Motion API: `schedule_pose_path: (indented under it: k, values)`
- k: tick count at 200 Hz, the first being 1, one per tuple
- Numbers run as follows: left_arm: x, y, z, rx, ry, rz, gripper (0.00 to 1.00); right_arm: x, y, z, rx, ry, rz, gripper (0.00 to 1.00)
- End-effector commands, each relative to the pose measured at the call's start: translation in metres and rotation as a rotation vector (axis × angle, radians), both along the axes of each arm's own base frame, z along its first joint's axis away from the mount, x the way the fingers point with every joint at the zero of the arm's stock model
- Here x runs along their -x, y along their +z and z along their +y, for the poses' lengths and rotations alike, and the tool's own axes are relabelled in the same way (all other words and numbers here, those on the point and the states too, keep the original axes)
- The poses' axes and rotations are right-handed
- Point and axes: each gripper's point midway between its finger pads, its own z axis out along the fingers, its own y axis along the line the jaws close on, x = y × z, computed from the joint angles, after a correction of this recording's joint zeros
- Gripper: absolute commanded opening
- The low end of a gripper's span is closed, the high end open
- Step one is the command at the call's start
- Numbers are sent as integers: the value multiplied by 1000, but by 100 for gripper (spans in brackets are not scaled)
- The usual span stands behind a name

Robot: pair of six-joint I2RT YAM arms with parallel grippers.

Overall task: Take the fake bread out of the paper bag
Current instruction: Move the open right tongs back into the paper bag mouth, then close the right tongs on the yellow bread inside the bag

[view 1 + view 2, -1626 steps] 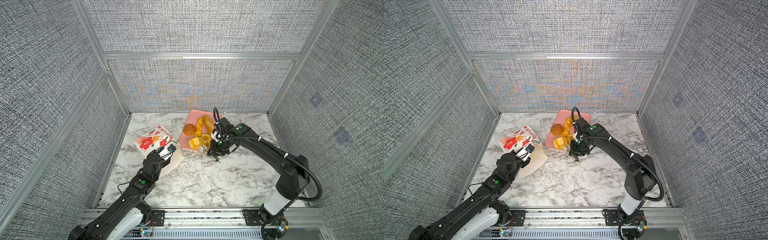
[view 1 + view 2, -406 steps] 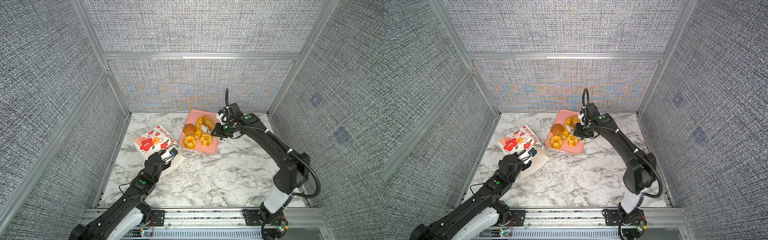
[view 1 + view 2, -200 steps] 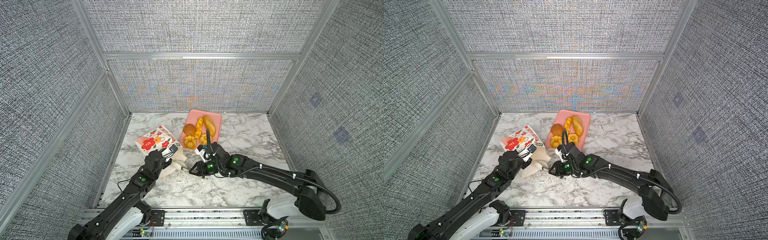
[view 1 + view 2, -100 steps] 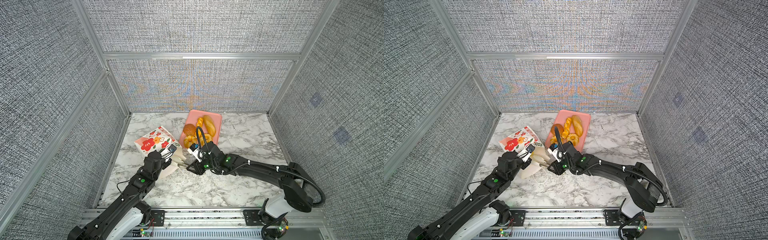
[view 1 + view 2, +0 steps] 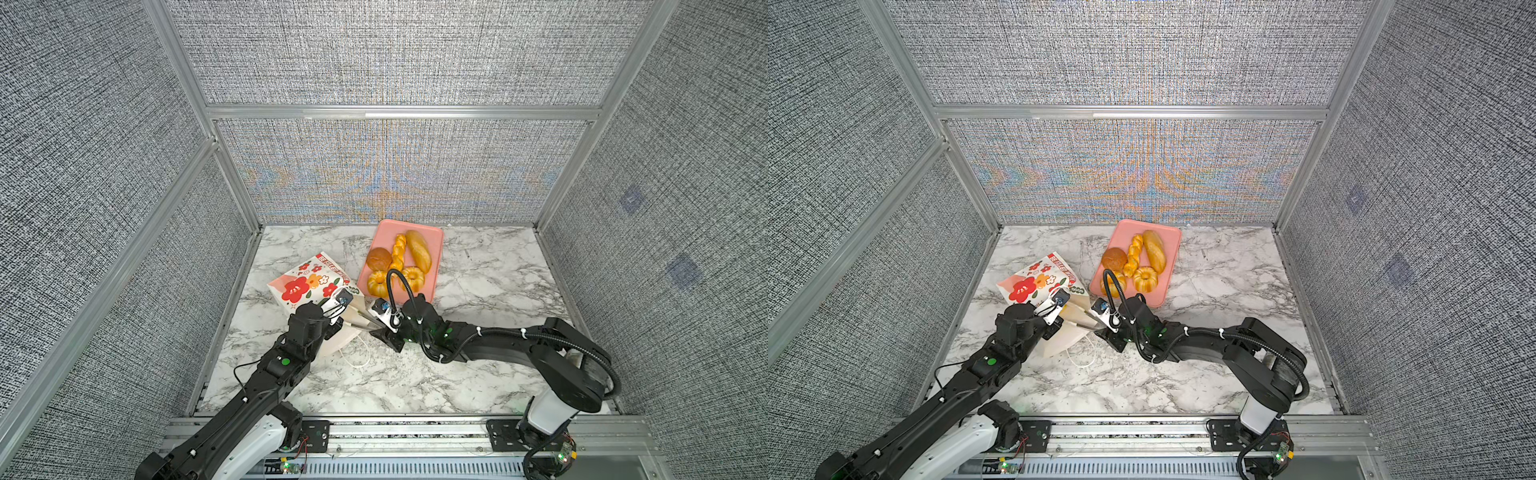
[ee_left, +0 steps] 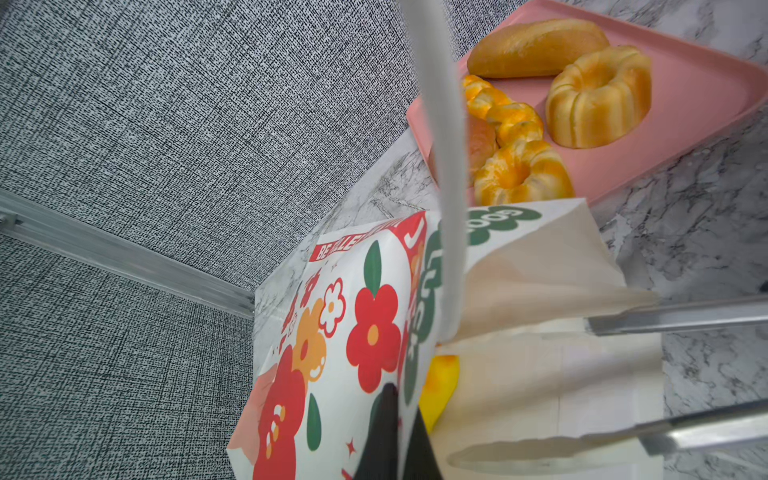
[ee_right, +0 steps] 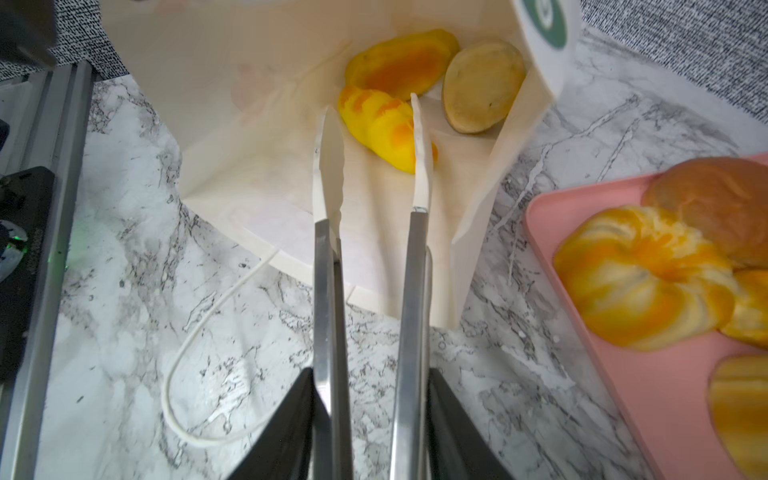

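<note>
- While my right gripper (image 7: 370,386) is clamped on the tongs (image 7: 409,291), their tips stand apart inside the bag (image 7: 257,137). A ridged yellow roll (image 7: 374,124) shows between them, and nothing is pinched yet.
- My left gripper (image 6: 395,419) is closed on the bag's upper wall and holds the mouth up.
- Risk, as I judge it: the tips reach only the roll's nearer part. Squeezing there on a glossy surface could squirt it deeper, against the two other pieces of bread (image 7: 482,87) behind it.
- A tip could also scrape the paper floor and drag the bag. It could pull the wall out of my left pinch, so the mouth sags onto the tongs. The loose cord (image 7: 195,332) below them might snag.
- The roll's long axis slants across the tongs' line, with one end deeper and the other nearer the mouth.
- The bag (image 5: 307,284), in a top view, lies on its side. Its long axis runs roughly 10 to 4 o'clock, with the mouth toward 4.
- The tray (image 5: 386,230), at 2 o'clock from the bag, holds five pieces already out.
</note>
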Motion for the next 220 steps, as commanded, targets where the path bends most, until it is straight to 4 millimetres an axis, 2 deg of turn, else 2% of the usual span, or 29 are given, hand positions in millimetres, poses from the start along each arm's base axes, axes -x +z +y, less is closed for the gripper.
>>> schedule_pose_path:
  k: [1,6,24,93,123,159,193,220]
  values:
    - [-2,6,-4,29,-9,-11,0,-15,12,9,-19,-41,-65,42]
    - [-2,6,-4,31,-9,-12,0,-19,21,15,-35,-44,-74,42]
    - [-3,7,-5,33,-10,-15,0,-23,16,21,-25,-49,-62,43]
    - [0,3,-6,55,-19,-8,0,-30,-22,42,30,-34,79,48]
    - [-1,3,-7,55,-22,-11,0,-36,-35,42,74,-60,123,48]
    - [-1,1,-9,64,-26,-6,0,-47,-39,39,114,-117,138,48]
    - [-2,0,-10,80,-26,-5,0,-41,-44,41,132,-91,169,45]
    - [-4,1,-10,93,-10,-9,0,-30,-51,38,168,-58,208,37]
